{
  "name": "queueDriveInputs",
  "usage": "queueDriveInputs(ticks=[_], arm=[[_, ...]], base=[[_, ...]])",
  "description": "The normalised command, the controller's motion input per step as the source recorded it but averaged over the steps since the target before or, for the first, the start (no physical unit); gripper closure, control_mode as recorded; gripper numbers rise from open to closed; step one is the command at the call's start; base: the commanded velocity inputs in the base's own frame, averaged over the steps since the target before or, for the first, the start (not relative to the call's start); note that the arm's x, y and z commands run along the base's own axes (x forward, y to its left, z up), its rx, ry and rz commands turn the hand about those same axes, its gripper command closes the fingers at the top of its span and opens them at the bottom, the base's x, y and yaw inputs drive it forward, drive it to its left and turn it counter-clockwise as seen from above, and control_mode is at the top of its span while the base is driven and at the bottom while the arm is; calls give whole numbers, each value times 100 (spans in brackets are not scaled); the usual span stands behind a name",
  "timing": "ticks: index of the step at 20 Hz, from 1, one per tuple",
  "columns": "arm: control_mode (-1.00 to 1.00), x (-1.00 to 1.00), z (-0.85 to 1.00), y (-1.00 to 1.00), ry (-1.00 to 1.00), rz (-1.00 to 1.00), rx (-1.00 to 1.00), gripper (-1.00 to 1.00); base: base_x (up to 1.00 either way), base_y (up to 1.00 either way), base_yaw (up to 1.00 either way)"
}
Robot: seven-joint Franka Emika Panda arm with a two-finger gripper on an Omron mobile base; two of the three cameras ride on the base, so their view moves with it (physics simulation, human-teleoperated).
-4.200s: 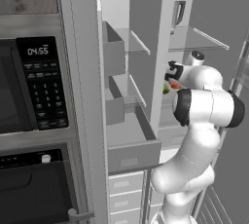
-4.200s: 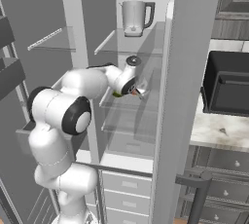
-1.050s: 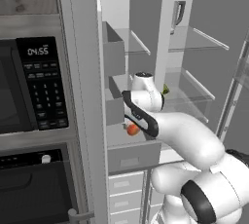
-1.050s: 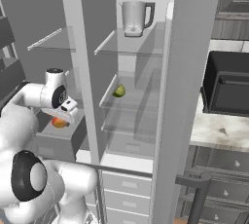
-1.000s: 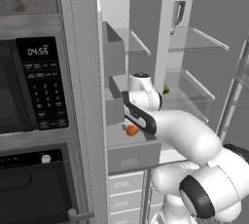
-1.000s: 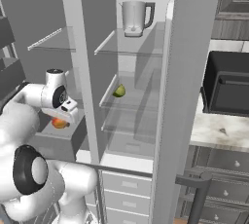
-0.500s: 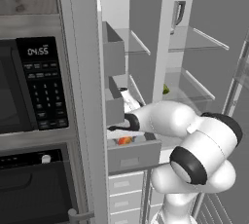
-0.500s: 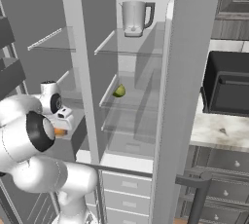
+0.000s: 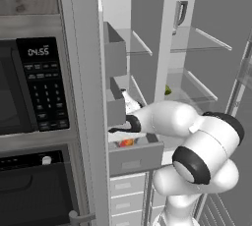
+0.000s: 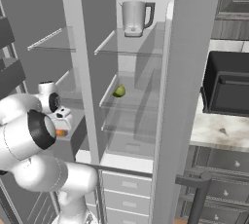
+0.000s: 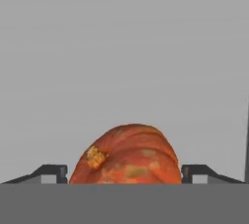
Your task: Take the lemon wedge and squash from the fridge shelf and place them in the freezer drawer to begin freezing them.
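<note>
The orange-red squash (image 9: 127,142) lies low inside the open freezer drawer (image 9: 135,157), left of the fridge compartment. My gripper (image 9: 123,134) reaches down into that drawer right over it. In the hand view the squash (image 11: 127,156) sits between my fingertips (image 11: 52,172) with a thin gap at its sides; the gripper (image 11: 124,172) stands open. From the right base view the squash (image 10: 61,132) peeks out under the hand. The yellow-green lemon wedge (image 10: 119,91) rests on the glass fridge shelf (image 10: 131,106), also seen as the lemon wedge (image 9: 168,90) at the shelf's left side.
A jug (image 10: 134,17) stands on the upper shelf. Grey door bins (image 9: 114,55) hang just above the drawer. A microwave (image 9: 29,87) fills the wall on the left. Shallow stacked drawers (image 9: 128,188) sit below. A dark appliance (image 10: 226,89) stands on the right counter.
The arm carried the squash from the shelf leftward and down into the drawer. In the last half second the fingers spread apart and the squash settled slightly lower.
</note>
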Motion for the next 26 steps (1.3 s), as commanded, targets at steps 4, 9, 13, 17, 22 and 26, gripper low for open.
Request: queueDriveInputs(ticks=[4, 9, 13, 17, 22, 26], arm=[[-100, 6, 44, -35, -3, 0, 0, -100], [-100, -1, 73, -31, -10, 0, 0, -100], [-100, -35, 73, -60, -22, 0, 0, -100], [-100, -44, 43, -91, -28, 0, 0, -100], [-100, -33, 25, -99, -27, 0, 0, -100], [-100, -10, 38, -100, -23, 0, 4, -100]], base=[[0, 0, 0], [0, 0, 0], [0, 0, 0], [0, 0, 0], [0, 0, 0], [0, 0, 0]])
